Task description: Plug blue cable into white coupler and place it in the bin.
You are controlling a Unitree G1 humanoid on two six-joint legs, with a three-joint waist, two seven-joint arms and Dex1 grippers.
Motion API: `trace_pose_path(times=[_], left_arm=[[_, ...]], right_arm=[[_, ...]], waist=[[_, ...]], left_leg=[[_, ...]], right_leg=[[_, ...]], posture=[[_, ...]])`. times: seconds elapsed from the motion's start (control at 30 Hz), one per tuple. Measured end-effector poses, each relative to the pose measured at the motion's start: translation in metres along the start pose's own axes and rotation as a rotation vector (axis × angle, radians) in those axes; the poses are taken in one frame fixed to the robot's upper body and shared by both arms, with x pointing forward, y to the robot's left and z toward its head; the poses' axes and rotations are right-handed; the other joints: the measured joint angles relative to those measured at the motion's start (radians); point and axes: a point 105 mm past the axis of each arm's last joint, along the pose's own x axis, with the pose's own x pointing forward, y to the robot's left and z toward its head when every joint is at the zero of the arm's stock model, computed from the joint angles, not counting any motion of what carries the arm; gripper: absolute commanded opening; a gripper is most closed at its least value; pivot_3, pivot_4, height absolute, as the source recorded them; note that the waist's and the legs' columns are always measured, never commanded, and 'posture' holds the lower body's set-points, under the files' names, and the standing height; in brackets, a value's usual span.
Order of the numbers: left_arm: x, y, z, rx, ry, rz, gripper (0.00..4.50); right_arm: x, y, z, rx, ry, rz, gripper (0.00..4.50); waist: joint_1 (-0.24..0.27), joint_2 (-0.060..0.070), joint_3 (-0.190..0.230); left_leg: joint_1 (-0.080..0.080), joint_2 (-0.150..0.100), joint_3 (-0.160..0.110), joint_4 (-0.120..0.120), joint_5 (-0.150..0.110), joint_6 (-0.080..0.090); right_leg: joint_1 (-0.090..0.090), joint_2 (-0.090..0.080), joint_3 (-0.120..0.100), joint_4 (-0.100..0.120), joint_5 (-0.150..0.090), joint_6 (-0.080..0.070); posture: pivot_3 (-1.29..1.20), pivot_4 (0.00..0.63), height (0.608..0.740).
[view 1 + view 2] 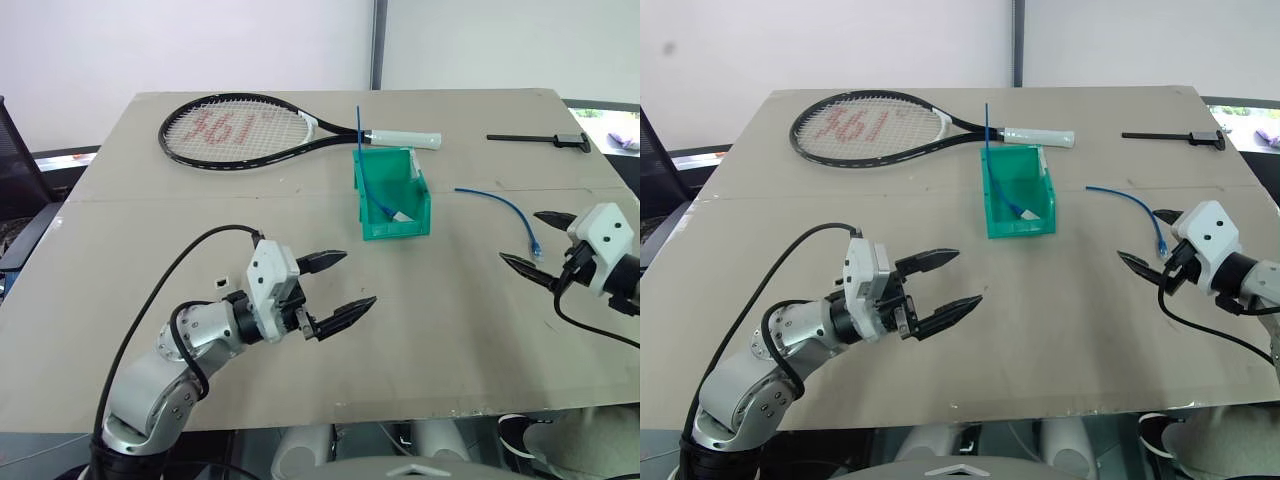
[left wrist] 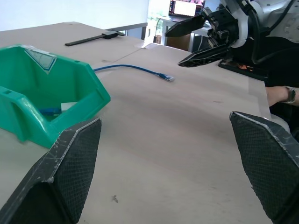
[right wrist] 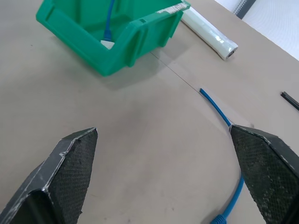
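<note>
The thin, bright blue flexible cable lies loose on the bare tan tabletop, to the right of the small teal-green plastic storage bin and apart from it. It runs in a shallow curve and ends in a small plug near the right end effector. A second blue cable already stands in the bin, one end rising above its back wall, with a small pale item beside it on the bin floor; whether that is a coupler cannot be told.

A tiny white boxy plastic coupler appears to lie on the tabletop just behind the left arm — too small to confirm its socket.

Both end effectors are empty. The left end effector hovers over the tabletop with its black fingers spread wide, pointing towards the bin. The right one is likewise spread wide, its fingers straddling the plug end of the loose cable without touching it.

Judgement on handling: the cable is light and limp and will droop and swing if lifted mid-length, so it is best taken just behind the plug — the stiffest part. The coupler looks light, hard and smooth, and may skid or tip when pinched.

A black-framed tennis racket and a slim black tool lie at the far edge, clear of the work.
</note>
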Motion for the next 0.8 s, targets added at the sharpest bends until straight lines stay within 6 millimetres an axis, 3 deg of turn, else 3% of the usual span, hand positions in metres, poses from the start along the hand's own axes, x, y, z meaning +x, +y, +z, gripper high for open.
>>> trace_pose_path(times=[0.17, 0.3, 0.4, 0.57, 0.8], left_arm=[[-0.004, -0.002, -0.003, 0.036, 0.025, -0.062, 4.5], [-0.005, -0.002, -0.005, 0.047, 0.025, -0.08, 4.5], [-0.004, -0.003, -0.005, 0.05, 0.025, -0.086, 4.5], [-0.007, -0.002, -0.006, 0.057, 0.033, -0.073, 4.5], [-0.01, -0.005, -0.011, 0.044, 0.041, -0.063, 4.5]], right_arm=[[-0.004, -0.035, -0.021, 0.076, 0.241, -0.013, 4.45], [0.008, -0.052, -0.03, 0.077, 0.339, 0.003, 4.45], [0.018, -0.054, -0.036, -0.089, 0.377, 0.112, 4.45], [0.024, -0.058, -0.041, -0.843, 0.453, 0.406, 4.45], [0.03, -0.066, -0.046, -1.248, 0.512, 0.613, 4.45]], waist=[[-0.003, 0.001, 0.0], [-0.007, 0.001, 0.0], [-0.007, 0.001, 0.001], [-0.012, 0.004, 0.004], [-0.029, 0.003, 0.005]], left_leg=[[0.001, 0.0, 0.001, 0.001, 0.0, 0.0], [0.001, 0.001, 0.001, 0.0, 0.0, 0.0], [0.001, 0.0, 0.002, 0.0, 0.0, 0.0], [0.0, 0.0, 0.006, 0.0, 0.002, -0.003], [0.001, 0.0, 0.006, -0.001, 0.003, -0.005]], right_leg=[[0.001, 0.0, 0.0, 0.0, 0.0, 0.0], [0.0, 0.001, 0.001, 0.0, 0.0, 0.0], [0.0, 0.001, 0.0, 0.0, 0.0, 0.0], [-0.002, 0.0, 0.004, -0.001, 0.0, 0.0], [-0.002, 0.0, 0.005, -0.001, 0.0, -0.001]], posture=[[0.0, 0.15, 0.74], [0.0, 0.15, 0.74], [0.0, 0.15, 0.74], [0.0, 0.15, 0.74], [0.0, 0.15, 0.74]])
